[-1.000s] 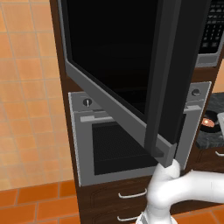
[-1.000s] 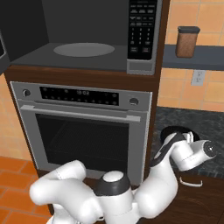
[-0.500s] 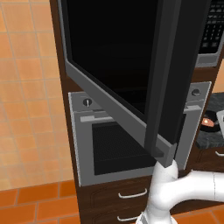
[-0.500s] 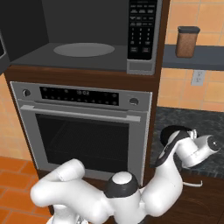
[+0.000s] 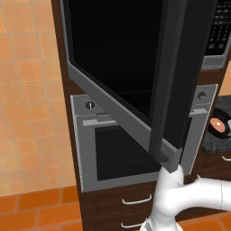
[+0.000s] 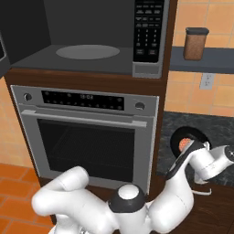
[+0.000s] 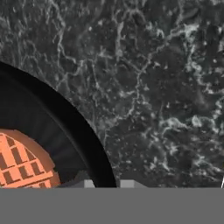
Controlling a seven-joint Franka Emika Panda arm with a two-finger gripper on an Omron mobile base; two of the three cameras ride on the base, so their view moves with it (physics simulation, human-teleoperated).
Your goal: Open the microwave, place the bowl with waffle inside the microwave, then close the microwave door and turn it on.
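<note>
Now low over the dark speckled table (image 7: 166, 87), right of the oven (image 6: 87, 137); gripper (image 7: 105, 183) straddling the rim of the black bowl (image 7: 48, 127), one fingertip (image 7: 85, 183) inside, the other outside; clenched or not, cannot tell; waffle (image 7: 22, 162) lying in the bowl; microwave door (image 5: 131, 76) swung wide open; microwave (image 6: 87, 55) cavity bare above the oven.

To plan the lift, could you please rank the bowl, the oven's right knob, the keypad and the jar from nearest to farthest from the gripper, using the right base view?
From the gripper:
1. Bowl, right at it.
2. Oven's right knob, up and left.
3. Keypad and jar, both high above: too close to call.
</note>
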